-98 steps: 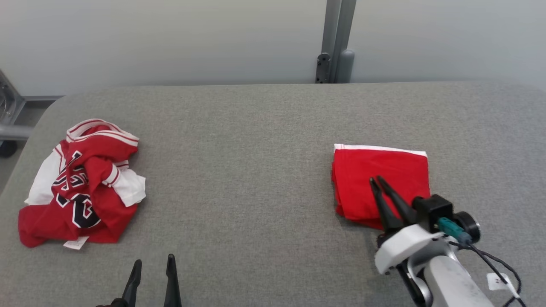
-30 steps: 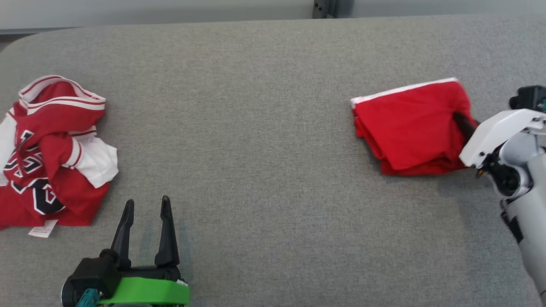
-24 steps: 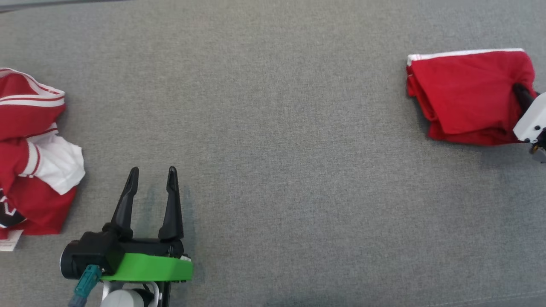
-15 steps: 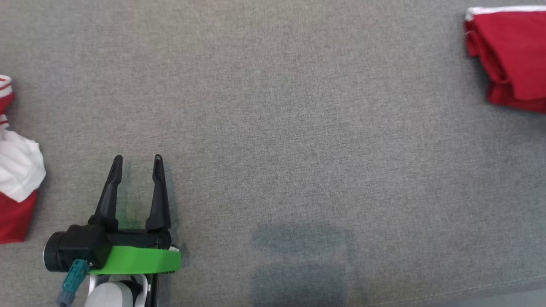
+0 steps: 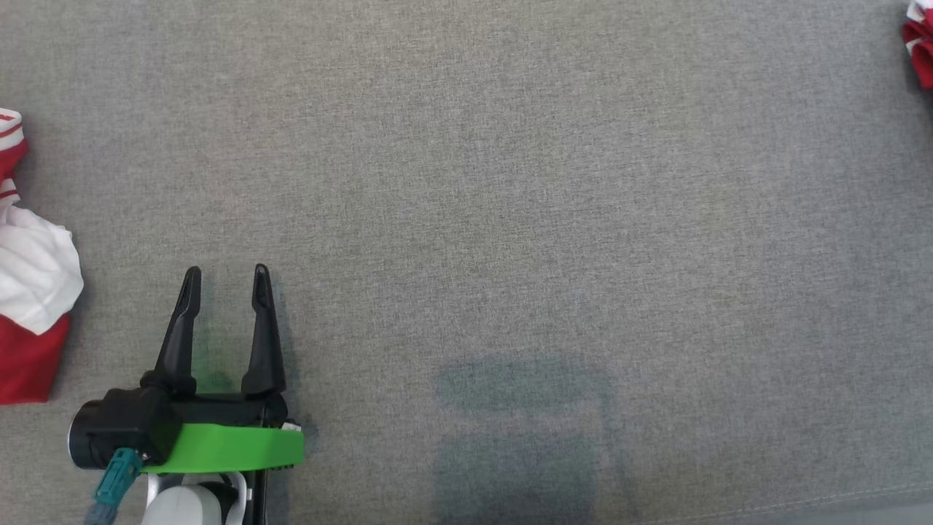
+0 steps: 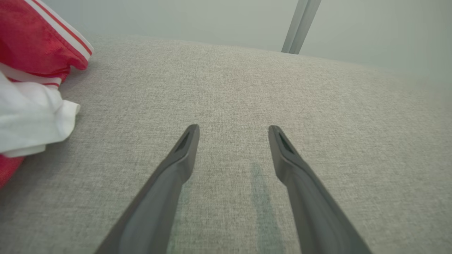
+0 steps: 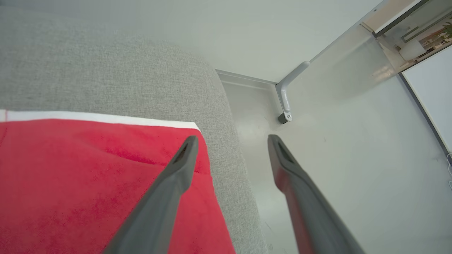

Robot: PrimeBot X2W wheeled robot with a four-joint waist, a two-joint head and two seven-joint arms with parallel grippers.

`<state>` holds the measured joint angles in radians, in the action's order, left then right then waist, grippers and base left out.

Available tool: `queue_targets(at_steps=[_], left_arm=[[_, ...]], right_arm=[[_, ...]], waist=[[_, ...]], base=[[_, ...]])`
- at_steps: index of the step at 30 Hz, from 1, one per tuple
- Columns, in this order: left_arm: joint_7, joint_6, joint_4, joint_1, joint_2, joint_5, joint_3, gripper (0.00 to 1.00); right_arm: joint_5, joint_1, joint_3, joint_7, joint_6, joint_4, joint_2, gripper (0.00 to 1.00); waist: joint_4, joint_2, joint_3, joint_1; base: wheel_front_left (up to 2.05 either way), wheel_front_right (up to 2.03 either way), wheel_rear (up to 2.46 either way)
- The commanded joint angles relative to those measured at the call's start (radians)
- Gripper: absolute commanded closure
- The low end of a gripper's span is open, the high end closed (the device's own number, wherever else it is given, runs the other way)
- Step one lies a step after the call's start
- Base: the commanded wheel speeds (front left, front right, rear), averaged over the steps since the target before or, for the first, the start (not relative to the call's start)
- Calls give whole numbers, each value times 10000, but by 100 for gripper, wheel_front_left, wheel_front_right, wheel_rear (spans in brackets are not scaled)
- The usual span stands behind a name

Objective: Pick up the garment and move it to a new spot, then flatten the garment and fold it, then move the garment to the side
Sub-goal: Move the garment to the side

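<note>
**Folded red garment (image 7: pixel 88 183) lying flat at the right end of the grey table (image 5: pixel 510 219), both grippers empty.**

In the right wrist view, the garment's white band (image 7: pixel 106 118) forms its far edge and runs straight across the view. The band ends at a corner just short of the table's rounded edge. The rest of the garment is cut off by the frame, so its long axis cannot be judged. The right gripper (image 7: pixel 232 139) has its fingers spread and grips nothing; one finger is over the red cloth, the other over the floor (image 7: pixel 335 123). In the head view, only a red scrap of the garment (image 5: pixel 920 44) shows, at the top right corner. The left gripper (image 5: pixel 226 271) is likewise spread and empty above bare table. A crumpled jersey (image 5: pixel 29 292), red and white, lies near it on the left.
</note>
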<state>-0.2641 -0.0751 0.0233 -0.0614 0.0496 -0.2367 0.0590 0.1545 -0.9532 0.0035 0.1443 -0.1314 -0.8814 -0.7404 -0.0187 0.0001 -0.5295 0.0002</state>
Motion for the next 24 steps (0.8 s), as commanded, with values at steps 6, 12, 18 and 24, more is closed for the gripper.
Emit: queue_targets(at_steps=[6, 12, 18, 24], left_arm=[[-1, 202, 15, 293, 24, -357, -28, 0], [-1, 356, -216, 1015, 22, -720, 61, 0], [-1, 274, -571, 1782, 24, -386, -132, 0], [-1, 174, -1066, 2327, 21, -154, -576, 0]], right_arm=[[-1115, -434, -670, -1691, 14, 325, 507, 0], [-707, 979, -666, -3105, 15, 1537, 1523, 0], [-345, 4193, -1142, -3878, 14, 3586, 2902, 0], [-1039, 7239, -1292, -4097, 14, 5331, 4640, 0]], waist=[[-185, -1, 987, -2], [-123, -1, 2750, -2], [-67, -1, 4246, -2], [-178, -1, 5098, -2]], base=[[0, 0, 0], [0, 0, 0], [0, 0, 0], [0, 0, 0]])
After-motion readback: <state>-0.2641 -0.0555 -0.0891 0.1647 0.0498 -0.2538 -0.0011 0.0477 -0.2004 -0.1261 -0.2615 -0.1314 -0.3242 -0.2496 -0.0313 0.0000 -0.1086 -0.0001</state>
